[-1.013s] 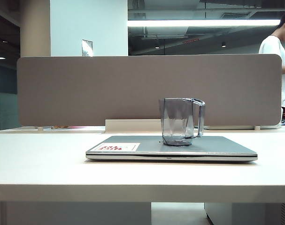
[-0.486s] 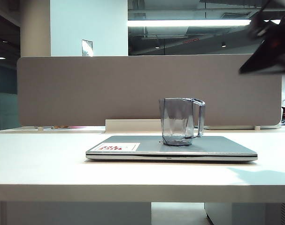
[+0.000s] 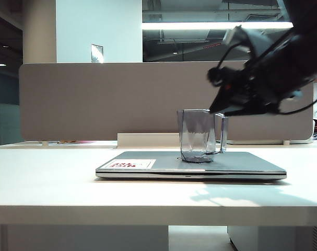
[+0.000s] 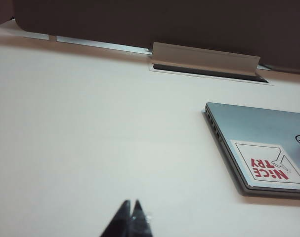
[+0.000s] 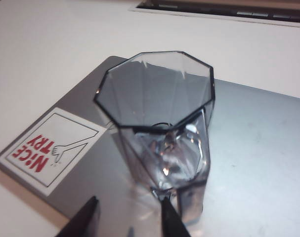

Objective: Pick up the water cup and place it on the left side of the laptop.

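Spanning desk [image 3: 54, 183]: grey partition [image 3: 95, 99] behind.

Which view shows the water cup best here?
The right wrist view: the water cup fills the frame, its rim, facets and handle clear, standing on the laptop. The exterior view shows the cup's whole side profile, smaller, with the right gripper by its rim. The left wrist view lacks it.

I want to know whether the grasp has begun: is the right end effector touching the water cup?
Cannot tell. In the right wrist view the right end effector stands open, one finger overlapping the water cup near its handle; no view plainly shows contact or a gap.
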